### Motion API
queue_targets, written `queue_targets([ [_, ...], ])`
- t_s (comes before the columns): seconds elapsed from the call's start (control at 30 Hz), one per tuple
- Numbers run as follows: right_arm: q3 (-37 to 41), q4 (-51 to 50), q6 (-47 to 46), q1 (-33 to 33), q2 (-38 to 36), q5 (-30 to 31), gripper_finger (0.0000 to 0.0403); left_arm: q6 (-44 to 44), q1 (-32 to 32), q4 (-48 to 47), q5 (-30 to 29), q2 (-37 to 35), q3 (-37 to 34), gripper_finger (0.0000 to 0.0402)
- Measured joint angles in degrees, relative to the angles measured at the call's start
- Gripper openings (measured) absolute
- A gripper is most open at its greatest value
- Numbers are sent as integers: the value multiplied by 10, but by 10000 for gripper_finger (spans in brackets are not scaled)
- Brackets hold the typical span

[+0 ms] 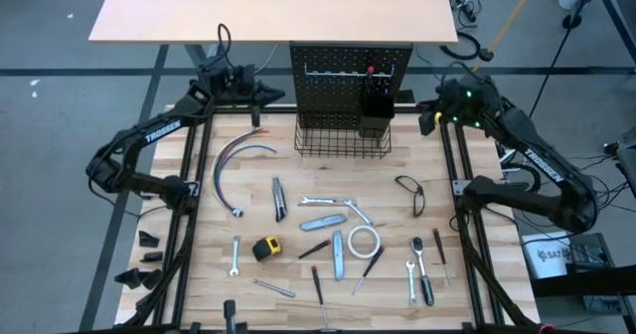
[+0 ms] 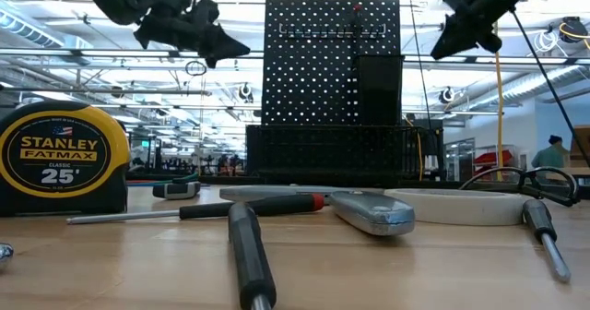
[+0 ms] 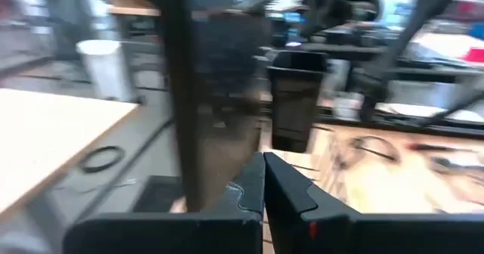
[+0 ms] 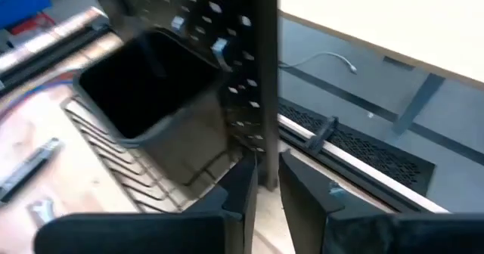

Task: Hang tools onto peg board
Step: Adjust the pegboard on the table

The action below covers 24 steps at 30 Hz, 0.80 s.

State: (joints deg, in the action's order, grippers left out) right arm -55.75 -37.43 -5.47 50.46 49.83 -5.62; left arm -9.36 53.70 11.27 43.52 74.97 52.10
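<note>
The black peg board [image 1: 353,71] stands upright at the table's far middle. A wire basket [image 1: 343,137] runs along its base, and a black cup holder [image 1: 376,110] hangs on its front. The tools lie on the wood nearer the front: a tape measure [image 1: 266,249], a white tape roll [image 1: 364,241], a ratchet, wrenches, screwdrivers and utility knives [image 1: 323,222]. My left gripper [image 1: 270,97] hangs shut and empty in the air just left of the board. My right gripper [image 1: 425,115] hangs by the board's right edge. Its fingers [image 4: 242,187] stand a narrow gap apart, with nothing between them.
A curved grey and blue cable [image 1: 234,165] lies on the table's left part. A pale wooden tabletop [image 1: 278,6] stands behind the board. Black frame rails [image 1: 194,175] run along both sides of the table. Something red [image 2: 357,8] shows at the board's top.
</note>
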Motion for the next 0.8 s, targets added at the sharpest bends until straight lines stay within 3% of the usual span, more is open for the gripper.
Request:
queue_targets([
  [0.1,0,0,25,28,19,-16,66,14,-2,11,-44,10,0,34],
  [0.2,0,-1,44,50,39,-79,91,31,-2,13,-46,24,10,69],
  [0.27,0,-4,57,61,51,-110,115,51,4,15,-38,37,30,94],
  [0.47,0,-14,110,77,63,-113,184,51,17,-39,6,80,107,159],
  [0.57,0,-25,151,77,61,-112,201,4,18,-77,9,94,130,171],
  [0.7,0,-35,172,77,60,-112,203,-5,20,-61,4,98,132,172],
  [0.8,0,-44,180,77,60,-110,198,-19,16,-57,-54,98,133,173],
])
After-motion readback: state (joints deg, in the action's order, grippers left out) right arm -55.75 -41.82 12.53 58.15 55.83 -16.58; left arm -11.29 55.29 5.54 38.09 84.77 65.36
